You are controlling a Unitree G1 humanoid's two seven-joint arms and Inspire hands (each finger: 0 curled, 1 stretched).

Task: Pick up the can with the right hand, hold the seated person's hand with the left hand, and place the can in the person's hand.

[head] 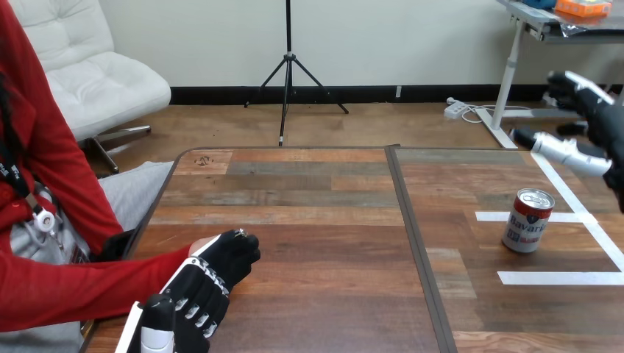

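Can (pixel 527 220) is standing near the surface's (pixel 309 220) right edge. Right hand (pixel 609 129) is hovering above it, spread, empty. Left hand (pixel 202 283) is raised in front of the person's hand (pixel 197 248) at the left edge, grip unclear. A sloppy reach could tip that can.

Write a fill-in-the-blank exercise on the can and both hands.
1. The can stands ___ on the table.
2. The right hand is above the can and apart from it, its fingers ___.
3. The left hand is raised in front of the person's hand at the table's ___ side.

Missing words: upright; open; left.
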